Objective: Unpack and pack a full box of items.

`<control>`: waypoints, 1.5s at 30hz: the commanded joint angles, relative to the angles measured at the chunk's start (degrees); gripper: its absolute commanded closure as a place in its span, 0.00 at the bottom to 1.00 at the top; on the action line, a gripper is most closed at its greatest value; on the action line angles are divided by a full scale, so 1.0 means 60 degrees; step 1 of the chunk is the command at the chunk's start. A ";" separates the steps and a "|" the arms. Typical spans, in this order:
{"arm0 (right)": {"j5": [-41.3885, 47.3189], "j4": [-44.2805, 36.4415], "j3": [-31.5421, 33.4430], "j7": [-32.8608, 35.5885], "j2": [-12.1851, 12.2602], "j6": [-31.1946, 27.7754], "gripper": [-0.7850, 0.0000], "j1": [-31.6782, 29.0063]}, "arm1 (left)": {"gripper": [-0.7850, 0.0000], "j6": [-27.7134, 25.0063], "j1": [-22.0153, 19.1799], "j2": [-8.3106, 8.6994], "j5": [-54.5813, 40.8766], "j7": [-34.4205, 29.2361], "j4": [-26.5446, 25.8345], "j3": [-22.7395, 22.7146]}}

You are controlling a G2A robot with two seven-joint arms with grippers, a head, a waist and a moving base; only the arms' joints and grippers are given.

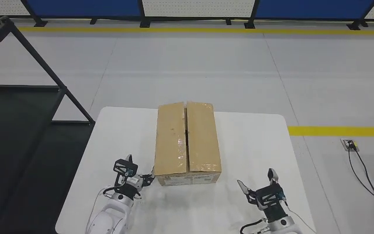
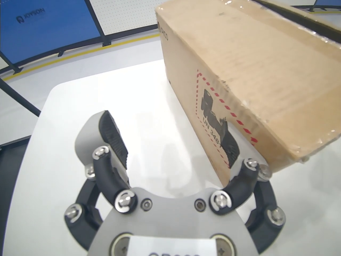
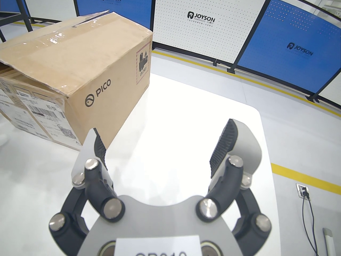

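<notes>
A brown cardboard box, flaps down, stands on the white worktop. The left hand hovers just beside the box's near left corner. The right hand is off its near right corner. Both hands are spread wide and empty.

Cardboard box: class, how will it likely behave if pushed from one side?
The cardboard box probably slides rather than tips: it lies broad on the smooth table. Its flaps gape at one corner, so the top likely flexes.

Brown cardboard box stands upright mid-way on the white table; its 2 top flaps lie shut, meeting along a centre seam; white shipping labels cover 1 end face.
</notes>
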 commanded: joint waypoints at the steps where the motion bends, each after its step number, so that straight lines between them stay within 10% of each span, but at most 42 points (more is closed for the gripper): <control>1: 0.0006 0.0011 0.0038 -0.0025 -0.0004 -0.0003 0.00 -0.0040 | 0.00 -0.0019 0.0017 -0.0016 0.0071 0.0026 -0.0026 0.0109; 45: 0.0135 0.0108 0.0567 -0.0321 -0.0117 -0.0111 0.00 -0.0417 | 0.00 -0.0669 -0.0278 -0.0213 0.1249 -0.0113 -0.0164 0.1319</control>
